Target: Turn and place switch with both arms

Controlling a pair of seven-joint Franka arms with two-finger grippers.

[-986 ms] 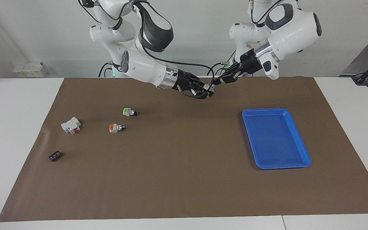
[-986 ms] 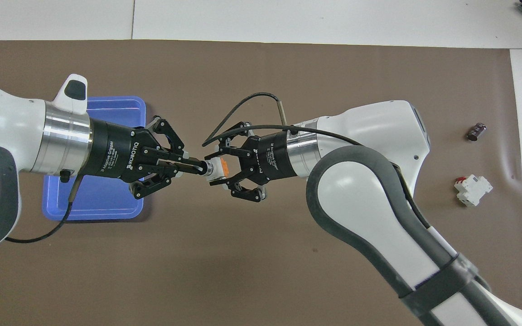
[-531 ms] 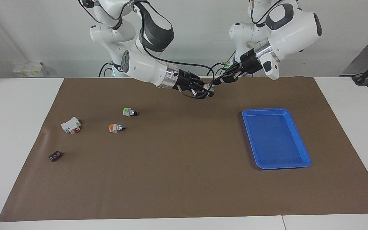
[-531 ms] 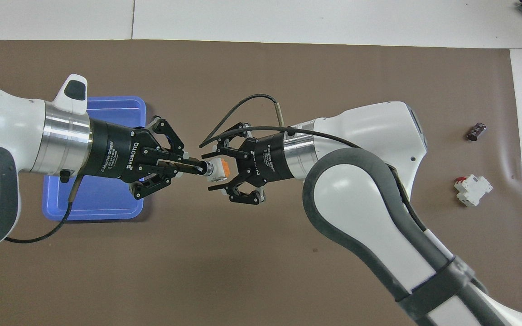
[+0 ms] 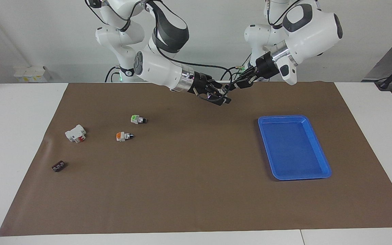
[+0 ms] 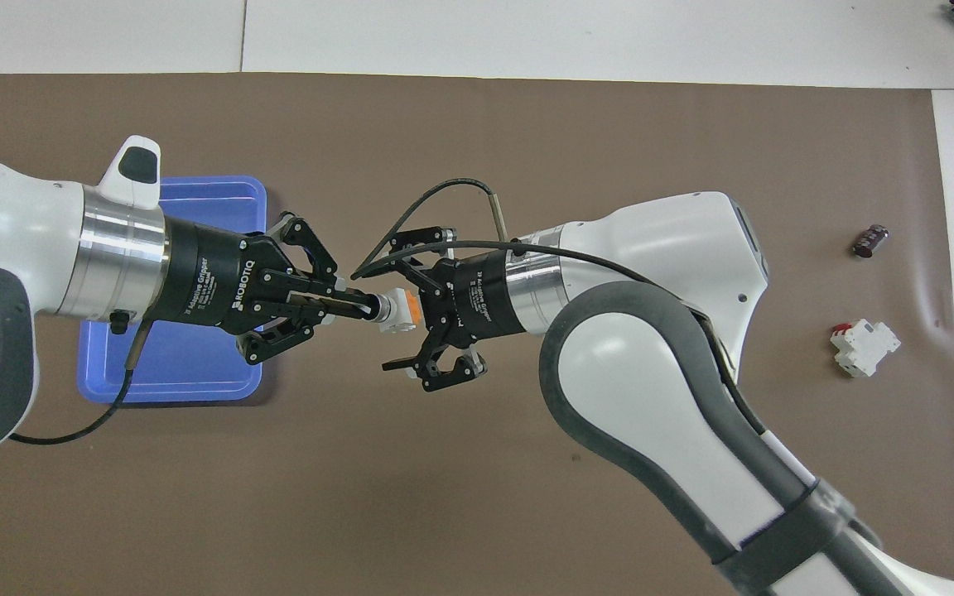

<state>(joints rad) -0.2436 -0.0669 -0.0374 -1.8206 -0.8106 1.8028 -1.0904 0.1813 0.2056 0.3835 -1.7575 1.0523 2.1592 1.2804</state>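
The switch (image 6: 398, 308), with its orange end, white middle and black knob, hangs level in the air over the brown mat. My left gripper (image 6: 363, 305) is shut on its black knob, and in the facing view the left gripper (image 5: 229, 87) shows the same hold on the switch (image 5: 223, 91). My right gripper (image 6: 392, 306) faces the orange end with its fingers spread wide, one on each side and neither touching. The right gripper (image 5: 220, 94) is open in the facing view too.
A blue tray (image 5: 281, 117) lies toward the left arm's end, partly under the left wrist (image 6: 195, 377). Toward the right arm's end lie a second orange switch (image 5: 123, 136), a green-ended switch (image 5: 137, 119), a white block with a red part (image 5: 76, 133) and a small black part (image 5: 58, 166).
My right gripper has opened off the switch's orange end and its wrist has lifted a little. The left gripper has kept its hold on the knob and stayed in place.
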